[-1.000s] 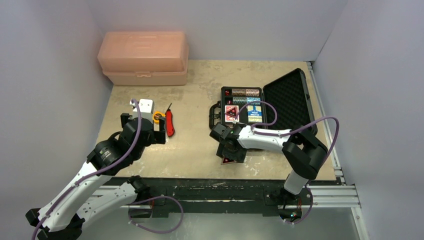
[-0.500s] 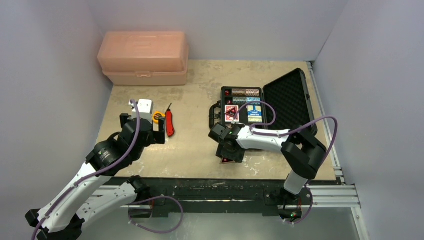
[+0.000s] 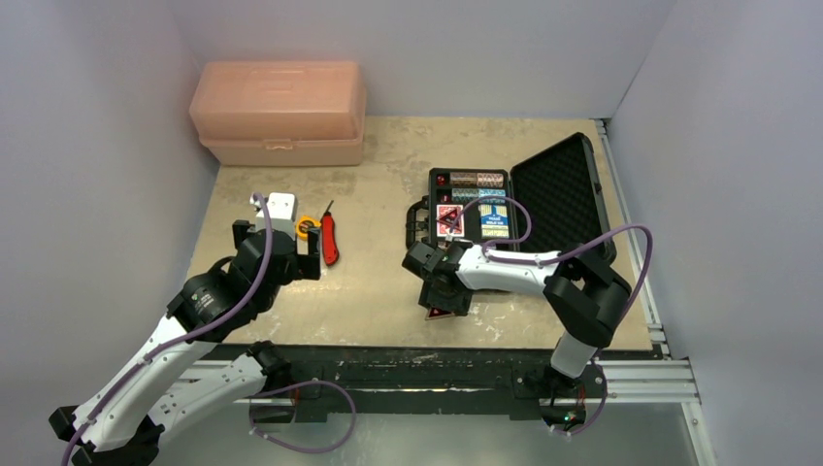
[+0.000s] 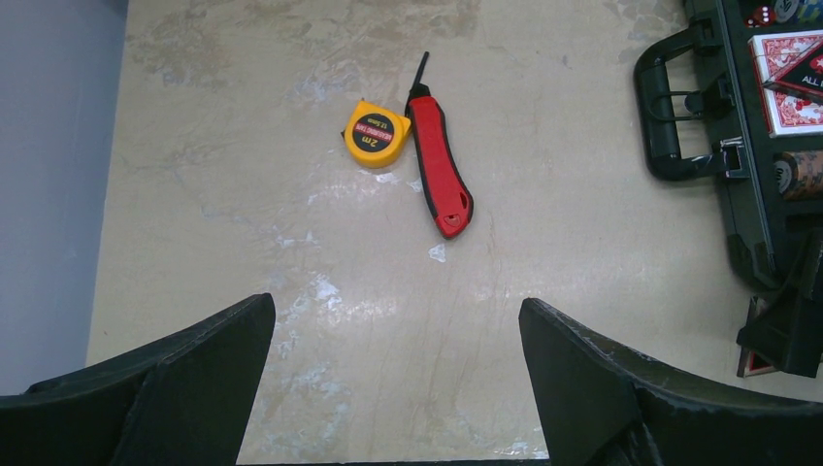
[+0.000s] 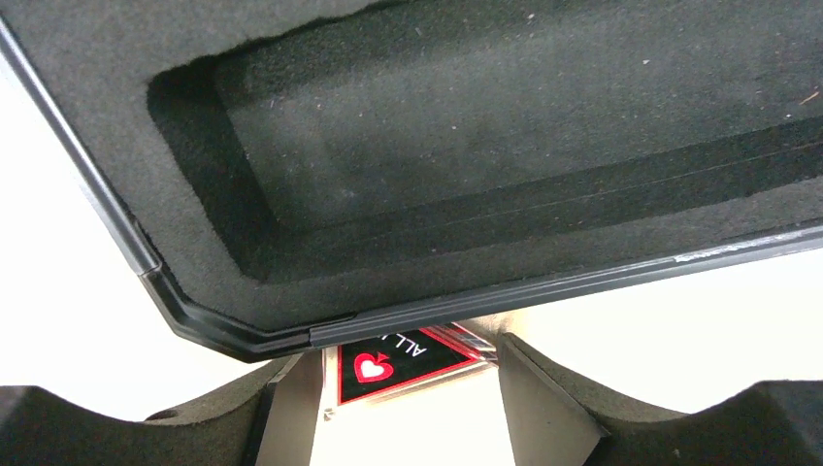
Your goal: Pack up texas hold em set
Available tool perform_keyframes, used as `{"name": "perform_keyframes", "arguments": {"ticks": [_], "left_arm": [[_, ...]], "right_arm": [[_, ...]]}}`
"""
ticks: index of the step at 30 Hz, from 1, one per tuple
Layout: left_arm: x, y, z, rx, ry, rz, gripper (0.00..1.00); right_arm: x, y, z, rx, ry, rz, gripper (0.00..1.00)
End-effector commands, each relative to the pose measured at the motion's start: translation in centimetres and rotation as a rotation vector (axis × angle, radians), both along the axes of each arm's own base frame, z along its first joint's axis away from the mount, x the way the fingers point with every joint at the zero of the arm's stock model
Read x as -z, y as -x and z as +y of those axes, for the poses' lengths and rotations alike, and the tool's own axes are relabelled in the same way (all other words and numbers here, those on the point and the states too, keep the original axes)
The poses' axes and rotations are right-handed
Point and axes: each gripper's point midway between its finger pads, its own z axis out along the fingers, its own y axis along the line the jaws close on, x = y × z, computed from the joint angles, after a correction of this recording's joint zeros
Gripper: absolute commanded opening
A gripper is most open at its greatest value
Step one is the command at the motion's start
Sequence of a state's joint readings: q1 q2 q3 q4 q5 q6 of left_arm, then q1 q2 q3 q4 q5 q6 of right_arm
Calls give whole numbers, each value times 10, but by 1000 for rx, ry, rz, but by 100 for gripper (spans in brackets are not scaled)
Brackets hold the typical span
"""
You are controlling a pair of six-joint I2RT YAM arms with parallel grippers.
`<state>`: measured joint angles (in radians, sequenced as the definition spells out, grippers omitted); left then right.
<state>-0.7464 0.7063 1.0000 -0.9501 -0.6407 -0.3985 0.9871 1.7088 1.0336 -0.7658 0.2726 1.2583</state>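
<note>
Right gripper straddles the triangular token, which lies flat on the tabletop; its jaws are half-wide, already pinching it. The token looks light, stiff and slick, so hold opposite edges. Left gripper hangs wide, holding nothing.

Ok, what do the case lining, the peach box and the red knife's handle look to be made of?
Case lining: matte black foam, with a fine grainy surface and soft-cut recess edges.
Peach box: slightly translucent moulded plastic, with smooth rounded corners and a moulded latch.
Knife handle: smooth red shell with black trim and a faint sheen; probably plastic, possibly rubberised.
</note>
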Motion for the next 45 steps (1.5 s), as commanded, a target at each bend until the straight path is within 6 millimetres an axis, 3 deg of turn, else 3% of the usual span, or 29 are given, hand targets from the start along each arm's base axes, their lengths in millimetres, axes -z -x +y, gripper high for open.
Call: {"name": "perform_keyframes", "arguments": {"ticks": [1, 15, 28, 32, 40, 45], "left_arm": [[-6, -3, 3, -11, -4, -32, 97], [-7, -3, 3, -11, -2, -38, 97], [-8, -3, 5, -16, -2, -45, 97], [-8, -3, 5, -16, -1, -47, 97], [-9, -3, 6, -19, -1, -49, 97], [-9, -3, 6, -17, 1, -50, 97]], "right_arm": [[-6, -3, 13, -51, -18, -24, 48], [-24, -7, 54, -202, -105, -97, 43], [-23, -9, 61, -256, -112, -114, 41], [-19, -8, 59, -261, -88, -98, 45], [-18, -3, 63, -296, -51, -84, 75], [-17, -2, 64, -311, -31, -79, 87]]}}
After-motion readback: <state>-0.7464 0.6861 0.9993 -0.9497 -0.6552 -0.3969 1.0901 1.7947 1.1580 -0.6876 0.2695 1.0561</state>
